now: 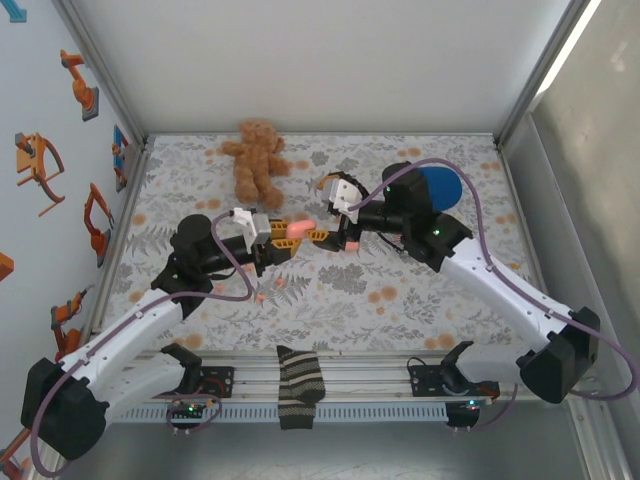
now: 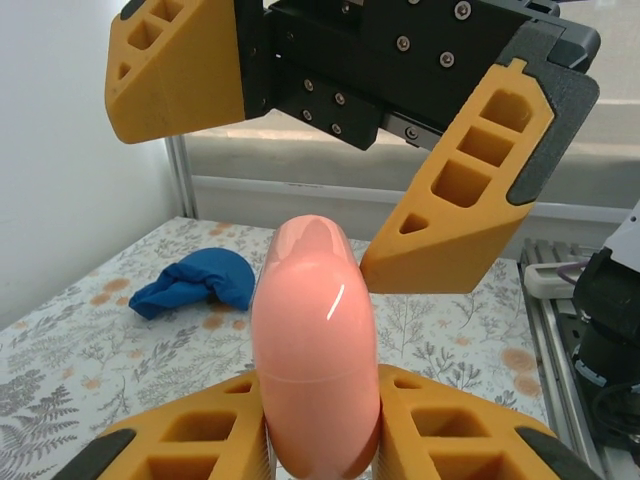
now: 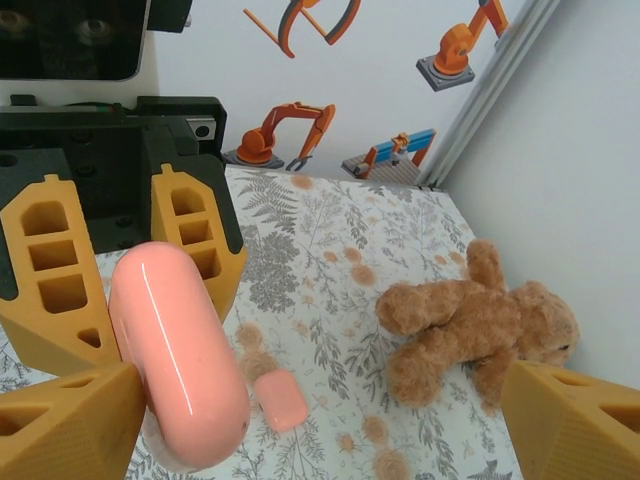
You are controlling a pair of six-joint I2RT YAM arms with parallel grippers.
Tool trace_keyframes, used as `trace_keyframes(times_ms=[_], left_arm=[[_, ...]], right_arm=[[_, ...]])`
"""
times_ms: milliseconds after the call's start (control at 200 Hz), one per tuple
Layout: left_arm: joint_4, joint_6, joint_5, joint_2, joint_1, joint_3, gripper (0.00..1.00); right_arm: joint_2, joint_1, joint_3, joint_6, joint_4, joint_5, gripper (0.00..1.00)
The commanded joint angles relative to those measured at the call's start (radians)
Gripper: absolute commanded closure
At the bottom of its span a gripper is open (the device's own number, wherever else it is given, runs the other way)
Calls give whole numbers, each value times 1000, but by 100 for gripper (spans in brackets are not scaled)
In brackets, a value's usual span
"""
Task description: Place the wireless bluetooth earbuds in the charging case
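- Left gripper (image 1: 283,240) is clamping its orange fingers tight on the charging case (image 1: 298,230), a smooth salmon-pink capsule with its lid shut, and is holding it up above the floral mat (image 1: 400,290).
- Right gripper (image 1: 322,210) is facing it with its jaws standing wide apart, gripping nothing, and the case's free end is sitting between them.
- Seen from the right wrist, the near finger (image 3: 60,425) is sitting just beside the case (image 3: 180,360); I cannot tell whether it is touching.
- A small pink piece (image 3: 278,400) is lying on the mat below the case. It looks like a flat, rounded block, but it is too small to be sure.
- A teddy bear (image 1: 255,160) is lying at the far side of the mat, a blue cloth (image 1: 445,185) is sitting behind the right arm, and a striped sock (image 1: 300,385) is draping over the near rail.
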Motion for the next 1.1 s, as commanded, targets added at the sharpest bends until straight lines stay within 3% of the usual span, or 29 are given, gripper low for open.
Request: trace_keyframes(times_ms=[0,1097], left_arm=[[5,33,29,-22,-7,29,72],[-41,61,23,-41,-8,29,72]], right_arm=[[19,7,36,-2,31,13,10],[53,6,130,-13,-1,94,10]])
